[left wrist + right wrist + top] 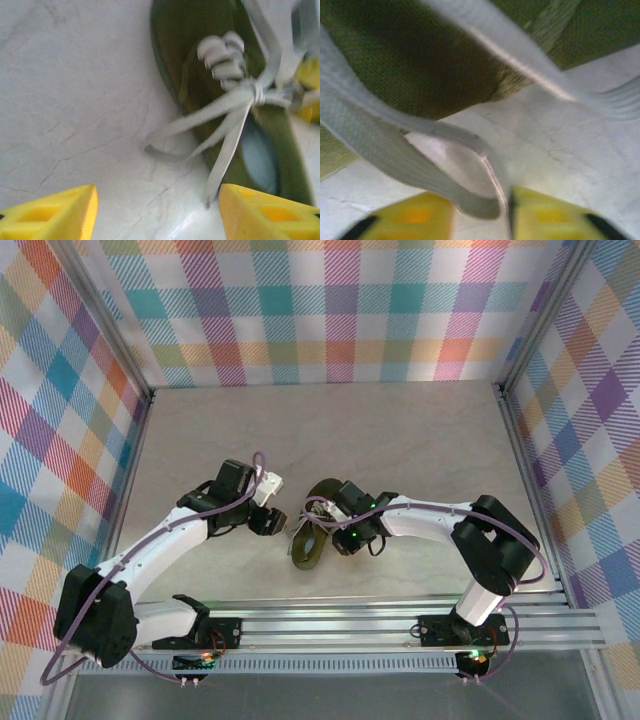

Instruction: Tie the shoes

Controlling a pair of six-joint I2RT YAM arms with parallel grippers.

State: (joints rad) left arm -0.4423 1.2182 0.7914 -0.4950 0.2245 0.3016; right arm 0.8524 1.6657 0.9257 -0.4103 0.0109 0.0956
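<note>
A dark olive-green shoe [305,552] lies on the table between my two arms. The left wrist view has the shoe [200,75] at the upper right, its cream laces [256,94] gathered in a knot. A loose lace end [210,197] hangs close to one of the fingers. My left gripper [157,212] is open over bare table just left of the shoe [272,523], holding nothing. My right gripper [335,535] is at the shoe's right side. In the right wrist view, blurred, its jaws [482,215] are closing on a loop of lace [470,200] below the shoe's side [420,60].
The pale marbled table [400,440] is walled by checked panels on three sides. A metal rail [350,625] with the arm bases runs along the near edge. Open table surface stretches behind the shoe and to both sides.
</note>
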